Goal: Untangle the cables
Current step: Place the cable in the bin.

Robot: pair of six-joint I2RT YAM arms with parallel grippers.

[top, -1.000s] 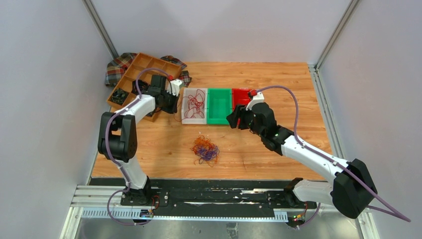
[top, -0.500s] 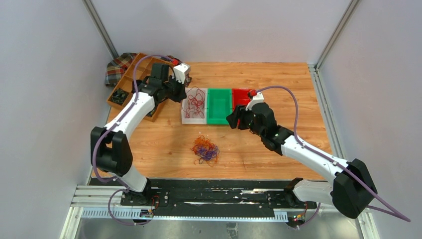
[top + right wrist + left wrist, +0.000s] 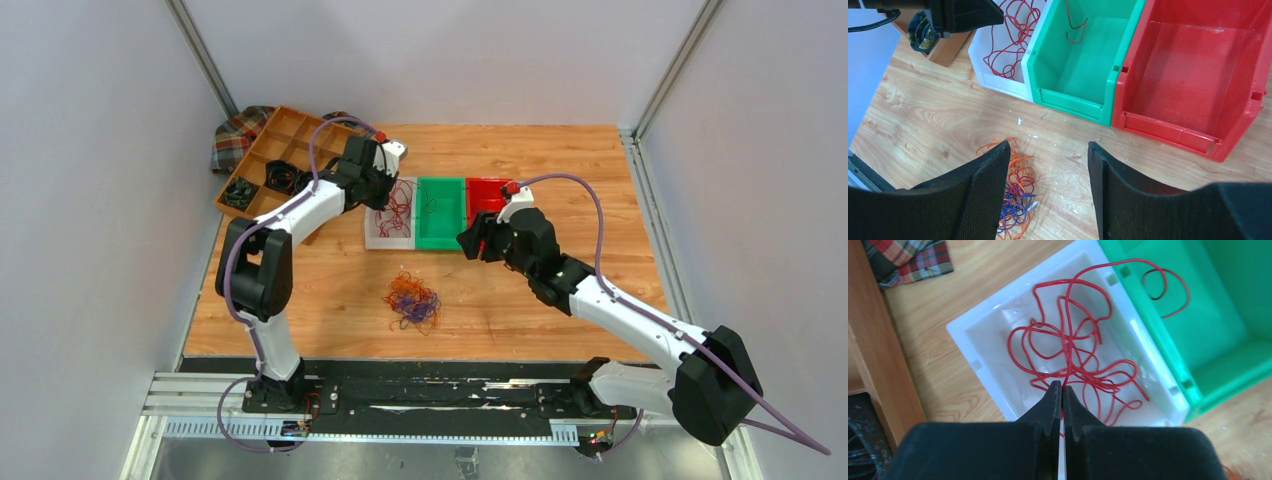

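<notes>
Your L end effector (image 3: 1063, 388) pinches a red cable (image 3: 1068, 343) over the white bin (image 3: 960, 330), mid worktop (image 3: 560, 160); R end effector (image 3: 1048, 150) spread, empty, near orange-purple clump (image 3: 1015, 192).

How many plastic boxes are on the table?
3, in a row: white bin on the left, green bin in the middle, red bin on the right.

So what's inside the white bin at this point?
A loose tangle of red wires lies in the white bin, one loop spilling into the green bin. The shut left gripper pinches a strand and hides the bin's near edge.
</notes>
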